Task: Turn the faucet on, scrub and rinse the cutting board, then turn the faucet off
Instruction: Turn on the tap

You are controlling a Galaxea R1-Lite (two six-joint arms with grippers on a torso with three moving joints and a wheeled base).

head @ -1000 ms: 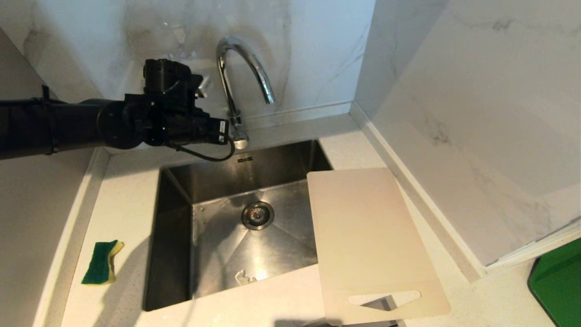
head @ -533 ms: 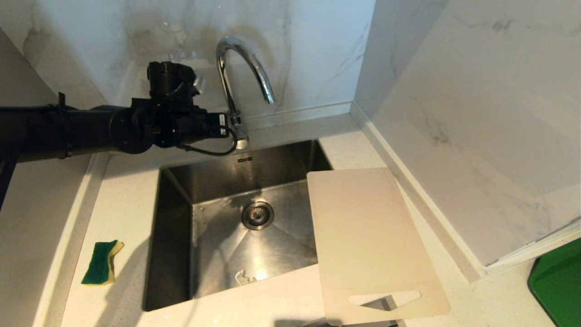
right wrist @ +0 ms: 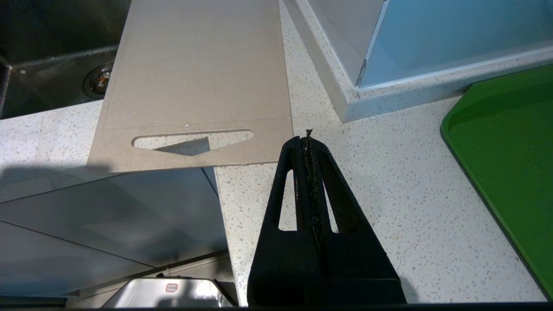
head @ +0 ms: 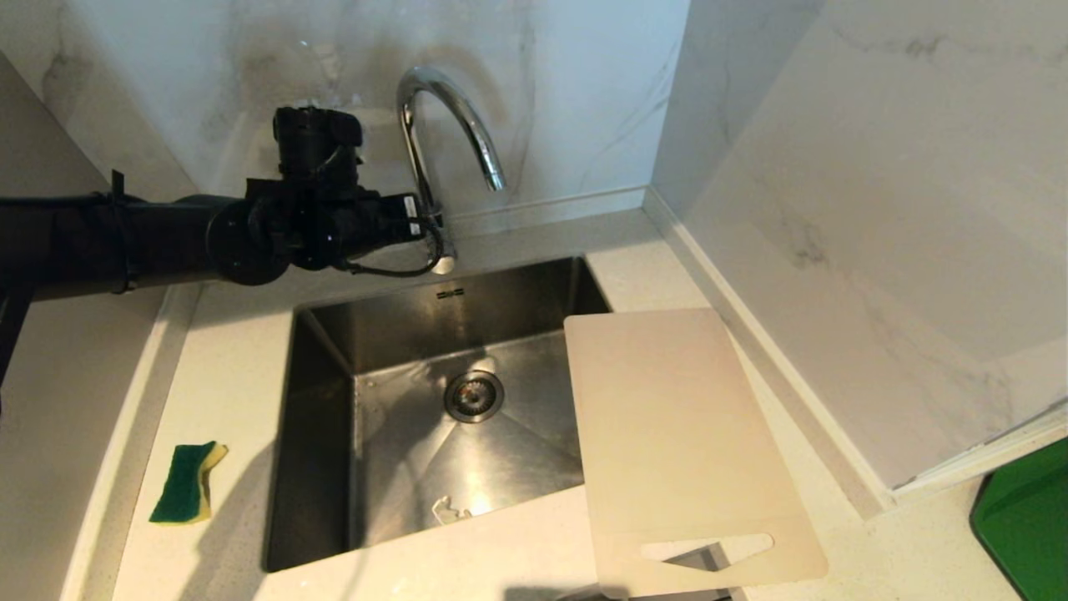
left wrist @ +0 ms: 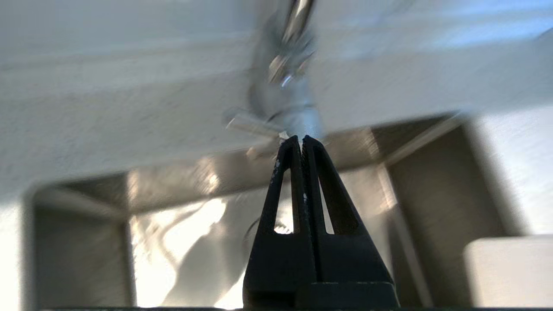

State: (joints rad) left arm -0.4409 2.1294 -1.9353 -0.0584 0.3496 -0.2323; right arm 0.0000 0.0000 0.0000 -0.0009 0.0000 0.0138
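A green-and-yellow sponge lies on my speckled countertop left of the steel sink; a green tray sits far right beside marble walls.

The chrome gooseneck faucet stands upright behind the sink, its spout dry. The cream board lies flat, bridging the sink's right edge and the counter, slot handle nearest the robot.

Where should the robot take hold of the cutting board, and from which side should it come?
Probably at the near short end of the cutting board, by the slot handle. That end overhangs the counter's front edge, so the tool can close on top and underside there, coming from the robot's side. The far end spans a corner of the sink. The right gripper waits close by, shut.
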